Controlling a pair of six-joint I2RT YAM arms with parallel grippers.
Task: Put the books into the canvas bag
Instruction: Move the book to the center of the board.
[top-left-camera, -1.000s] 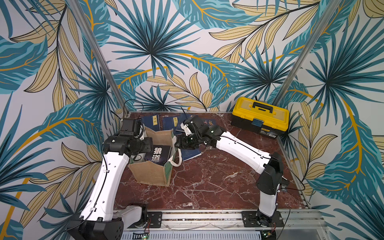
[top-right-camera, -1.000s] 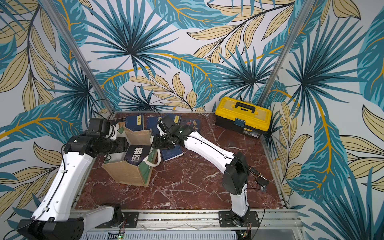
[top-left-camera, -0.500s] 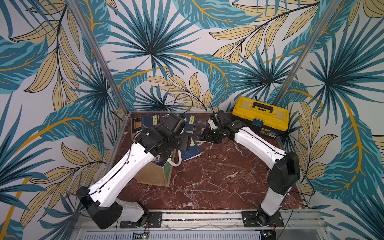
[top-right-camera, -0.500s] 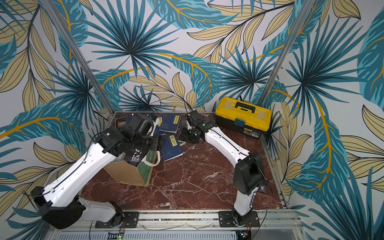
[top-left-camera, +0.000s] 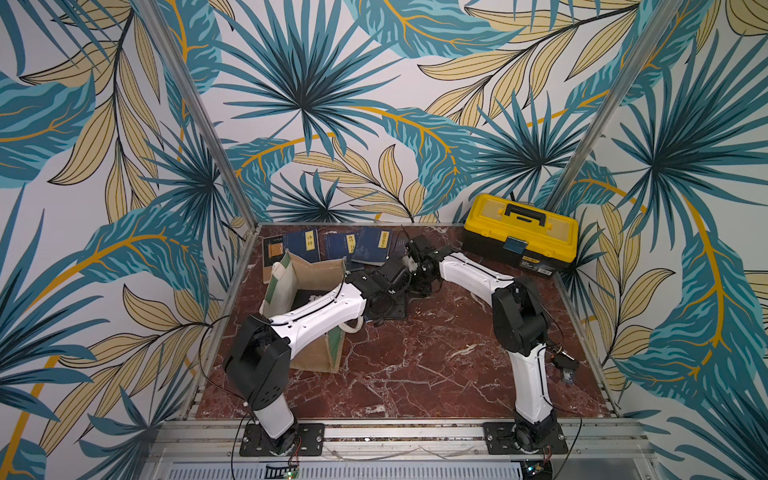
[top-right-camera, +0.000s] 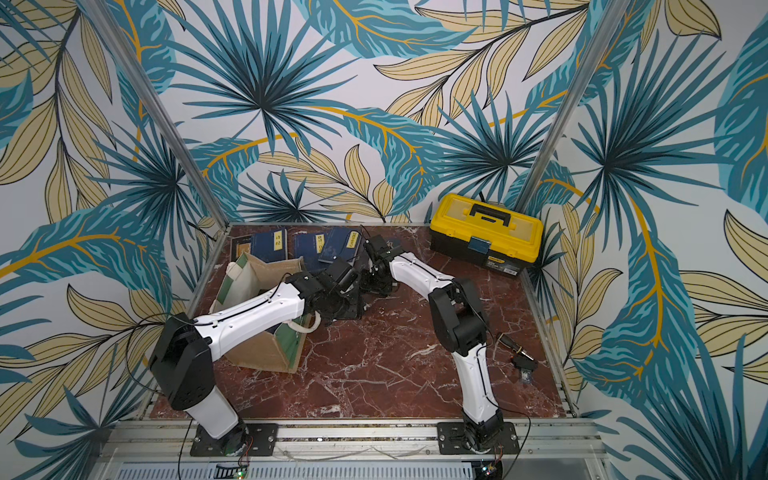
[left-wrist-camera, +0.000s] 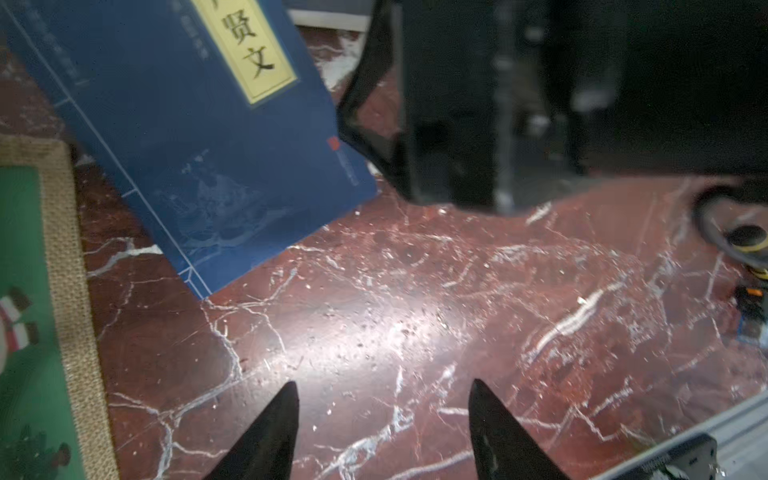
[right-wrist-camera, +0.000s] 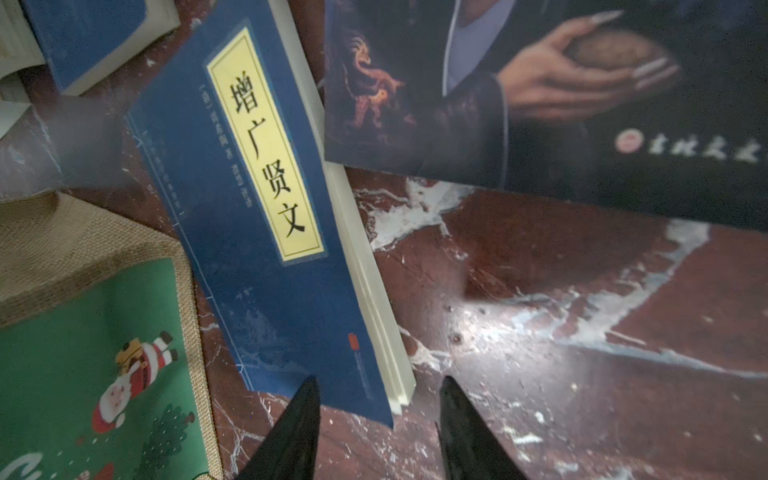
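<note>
The marble desk (top-left-camera: 415, 365) is carrying the canvas bag (top-left-camera: 318, 272), which is standing open at far left. Navy books (top-left-camera: 301, 245) are lying along the far edge. Another navy book (right-wrist-camera: 249, 232) is lying beside the bag, next to a dark portrait book (right-wrist-camera: 540, 104). The left jaws and right jaws are both hanging parted and gripping nothing.

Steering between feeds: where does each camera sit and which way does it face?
Top views: high at the front, looking down and back over the table, bag, toolbox; left arm and right arm show whole.
Left wrist: on the left arm, facing down at the table; shows the open left gripper.
Right wrist: on the right arm, facing down at a navy book; shows the open right gripper.
Shared: both wrist views catch one navy book and the bag's green panel.
</note>
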